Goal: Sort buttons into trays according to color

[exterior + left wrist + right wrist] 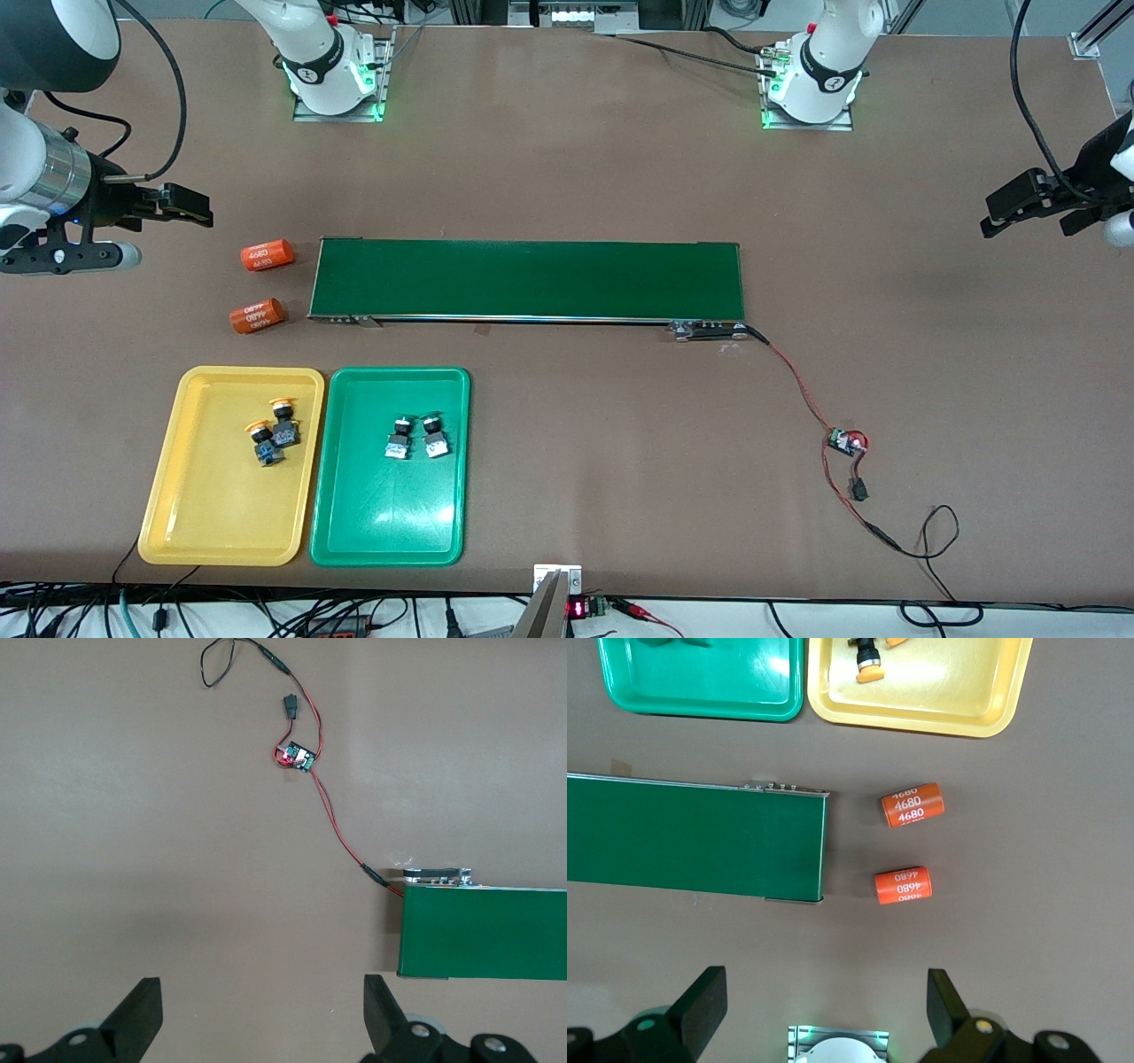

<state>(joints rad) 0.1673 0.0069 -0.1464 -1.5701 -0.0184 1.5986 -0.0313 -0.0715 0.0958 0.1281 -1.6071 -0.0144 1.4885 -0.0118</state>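
Inside matching yellow [168,496] and green plastic trays [354,523], all four buttons [273,431] sit sorted; both grippers, left [1032,208] and right [173,208], hang wide, empty.

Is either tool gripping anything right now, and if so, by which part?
Nothing is held. The left tool and the right tool are both open and empty, each up over bare table at its own arm's end.

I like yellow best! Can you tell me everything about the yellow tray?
The yellow tray is a shallow plastic rectangle with rounded corners and a raised rim. It lies flat on the table, beside the green tray, nearer the front camera than the belt. Two yellow-capped buttons lie inside, close together.
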